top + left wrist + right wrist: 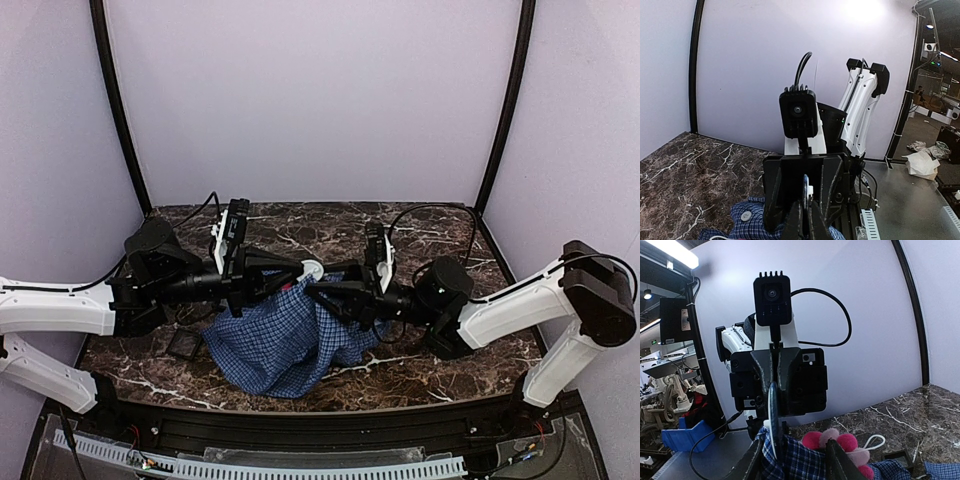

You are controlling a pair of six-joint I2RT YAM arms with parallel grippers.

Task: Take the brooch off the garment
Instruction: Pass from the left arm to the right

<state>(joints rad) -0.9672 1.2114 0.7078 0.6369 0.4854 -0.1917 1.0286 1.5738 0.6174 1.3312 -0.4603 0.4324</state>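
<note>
While the checked shirt [275,345] hangs bunched between the two arms, its bottom end slumped on the marble table [430,365], the left claw [805,220] is pressed tight on a fold of it. The pink brooch [844,441] sits up top on the cloth, right at the right claw [795,460]. Its fingers stand partway apart, and honestly I can't tell if they're pinching it.

Left arm [60,305] extends level from 9 o'clock, right arm [520,300] from 3 o'clock; wrists face each other at centre. Left gripper [298,270]: fingers [796,222] pressed together. Right gripper [318,291]: fingers [752,460] standing apart.
</note>
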